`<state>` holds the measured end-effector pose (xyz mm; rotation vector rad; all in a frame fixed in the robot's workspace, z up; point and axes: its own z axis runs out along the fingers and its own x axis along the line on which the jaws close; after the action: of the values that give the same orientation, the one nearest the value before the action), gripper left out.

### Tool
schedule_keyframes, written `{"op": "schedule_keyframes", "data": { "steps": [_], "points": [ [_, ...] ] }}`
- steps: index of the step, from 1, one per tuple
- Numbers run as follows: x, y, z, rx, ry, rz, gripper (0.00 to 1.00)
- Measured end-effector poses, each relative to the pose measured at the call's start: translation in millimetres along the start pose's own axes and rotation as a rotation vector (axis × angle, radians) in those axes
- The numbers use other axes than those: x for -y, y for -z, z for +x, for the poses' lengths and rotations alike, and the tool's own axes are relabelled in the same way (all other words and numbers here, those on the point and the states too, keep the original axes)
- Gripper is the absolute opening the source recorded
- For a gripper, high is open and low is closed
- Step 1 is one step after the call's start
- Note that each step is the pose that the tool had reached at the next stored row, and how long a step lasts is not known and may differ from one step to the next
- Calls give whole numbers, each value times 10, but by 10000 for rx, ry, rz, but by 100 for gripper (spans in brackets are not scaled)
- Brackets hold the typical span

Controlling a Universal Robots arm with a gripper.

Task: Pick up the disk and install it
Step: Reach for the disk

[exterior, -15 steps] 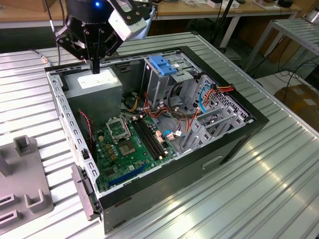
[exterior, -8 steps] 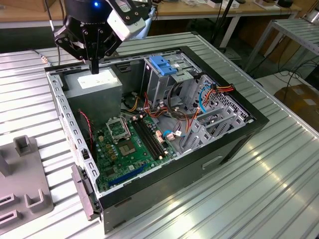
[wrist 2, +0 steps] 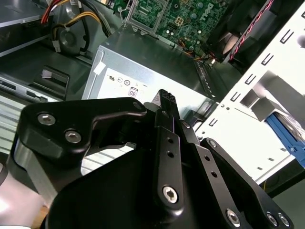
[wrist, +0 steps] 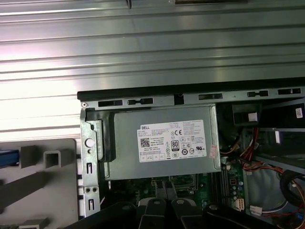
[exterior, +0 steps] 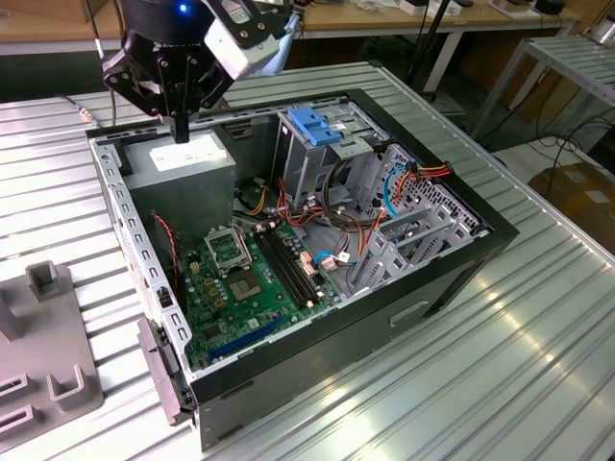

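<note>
Gripper (exterior: 181, 133) jaws hang closed, empty, over the power-supply box (exterior: 178, 165). Your disk (wrist 2: 284, 132) likely lies beyond the case wall (exterior: 113, 187) beside it.

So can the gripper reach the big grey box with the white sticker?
Probably yes: the gripper hangs just above the grey box, the case is open on top, and nothing sits between them.

Arm above the gripper (exterior: 181, 133) was cut off by the exterior view's top edge; gripper hid the power supply's (exterior: 192, 178) far upper edge there; in the second wrist view the gripper body covered most of the power supply label (wrist 2: 124, 81); grey fixture tray (exterior: 58, 384) ran off the exterior view's left and bottom edges; blue part (wrist: 6, 158) at that tray in the first wrist view was clipped by the picture edge, identity unclear.
</note>
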<state>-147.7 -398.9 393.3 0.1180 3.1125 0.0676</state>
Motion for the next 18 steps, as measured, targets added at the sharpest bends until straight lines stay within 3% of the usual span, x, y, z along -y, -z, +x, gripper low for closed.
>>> {"op": "schedule_keyframes", "data": {
  "steps": [18],
  "points": [
    [5, 2, 62, 0, 0, 0, 10]
  ]
}}
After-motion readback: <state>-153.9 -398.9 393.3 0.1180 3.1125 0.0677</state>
